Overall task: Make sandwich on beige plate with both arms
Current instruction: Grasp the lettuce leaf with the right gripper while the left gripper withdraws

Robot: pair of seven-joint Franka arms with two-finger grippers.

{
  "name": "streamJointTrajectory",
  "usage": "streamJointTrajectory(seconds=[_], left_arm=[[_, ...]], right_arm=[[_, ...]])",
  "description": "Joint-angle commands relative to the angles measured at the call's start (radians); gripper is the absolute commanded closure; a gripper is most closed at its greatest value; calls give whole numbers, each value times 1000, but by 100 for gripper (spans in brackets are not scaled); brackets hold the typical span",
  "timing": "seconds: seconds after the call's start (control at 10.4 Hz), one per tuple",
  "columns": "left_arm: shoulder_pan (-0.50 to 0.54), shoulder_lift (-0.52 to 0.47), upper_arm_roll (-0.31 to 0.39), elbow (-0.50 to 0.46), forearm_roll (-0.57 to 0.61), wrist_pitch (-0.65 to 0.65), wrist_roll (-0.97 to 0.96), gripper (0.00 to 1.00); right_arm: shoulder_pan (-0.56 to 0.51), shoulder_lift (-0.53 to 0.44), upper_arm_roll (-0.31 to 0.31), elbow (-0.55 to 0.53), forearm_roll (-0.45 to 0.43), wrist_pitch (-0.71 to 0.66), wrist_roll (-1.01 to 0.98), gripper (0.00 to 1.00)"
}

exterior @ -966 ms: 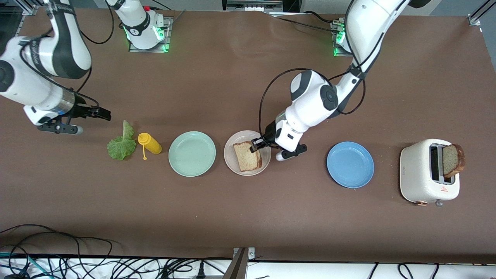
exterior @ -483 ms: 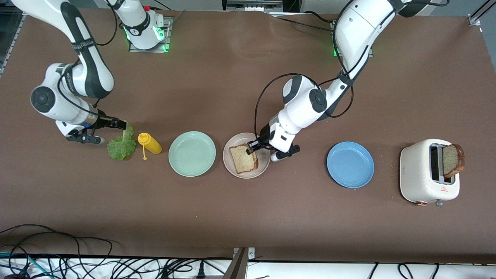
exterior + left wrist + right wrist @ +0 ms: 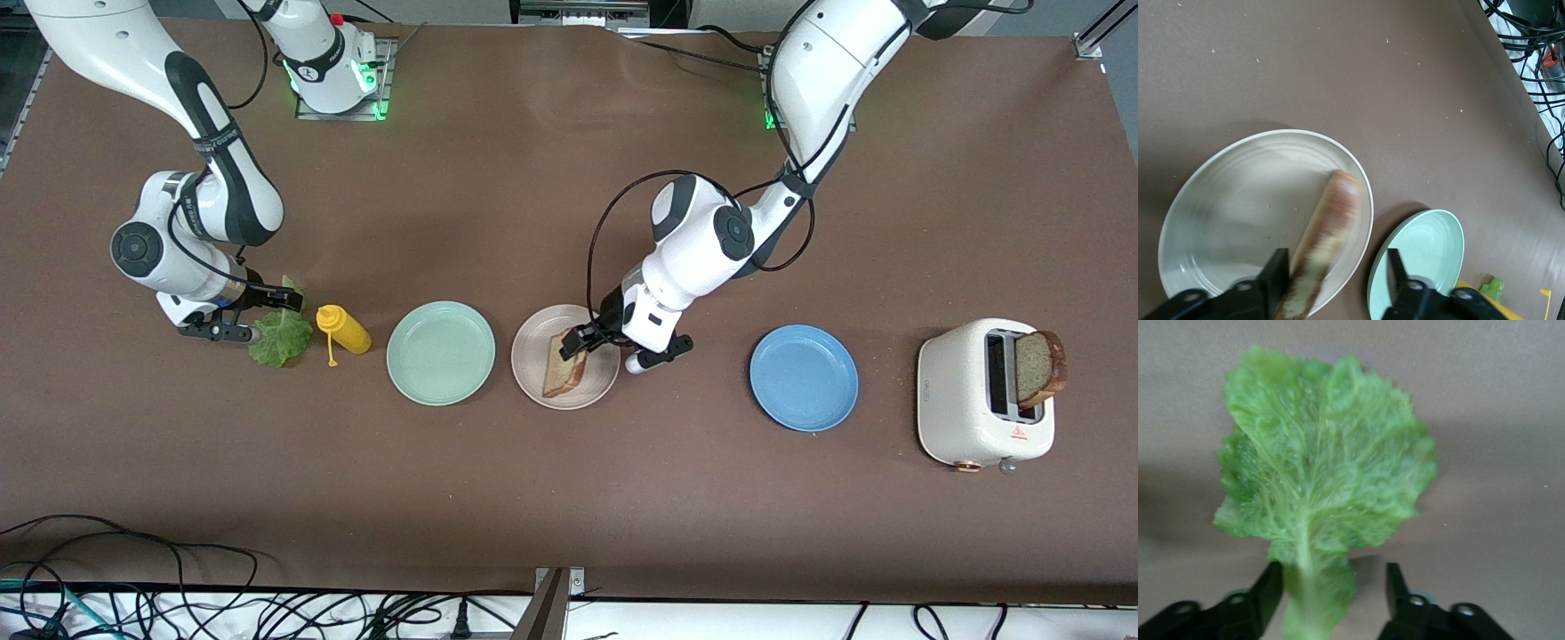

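Note:
A brown bread slice point(image 3: 563, 375) stands tilted on edge in the beige plate point(image 3: 524, 356). My left gripper point(image 3: 573, 340) is open just above it. In the left wrist view the bread slice point(image 3: 1328, 227) leans against one finger, with a gap to the other, over the beige plate point(image 3: 1238, 200). The green lettuce leaf point(image 3: 277, 336) lies on the table toward the right arm's end. My right gripper point(image 3: 276, 300) is low at its stem and open. In the right wrist view the lettuce point(image 3: 1318, 473) has its stem between the jaws of the right gripper point(image 3: 1335, 587), with space on one side.
A yellow squeeze bottle point(image 3: 345, 329) lies beside the lettuce. A mint green plate point(image 3: 440, 353) sits between the bottle and the beige plate. Toward the left arm's end are a blue plate point(image 3: 804, 378) and a white toaster point(image 3: 965, 400) holding a second bread slice point(image 3: 1038, 366).
My left gripper has opened, and the bread slice it held tilted is now more on edge. My right arm has come down to the lettuce, and its jaws now straddle the stem, narrower than before.

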Motion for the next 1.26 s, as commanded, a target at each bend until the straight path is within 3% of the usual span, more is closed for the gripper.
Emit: streamJointTrajectory(seconds=[0.0, 0.19, 0.39, 0.77, 1.06, 1.16], left_arm=[[35, -67, 4, -14, 32, -135, 12, 0], [78, -89, 2, -10, 68, -238, 14, 0], [118, -121, 4, -7, 68, -327, 41, 0], [271, -207, 9, 0, 97, -484, 170, 0], [435, -290, 4, 15, 348, -639, 208, 0], [507, -301, 1, 49, 367, -706, 289, 0]], right_arm=[[-3, 18, 4, 25, 4, 1, -9, 95], [-3, 7, 7, 96, 7, -115, -11, 100], [-3, 7, 7, 249, 9, -342, -11, 100], [-3, 6, 8, 479, 12, -658, -11, 100], [3, 3, 13, 643, 19, -870, 3, 100], [9, -3, 19, 701, 19, -928, 8, 100]])
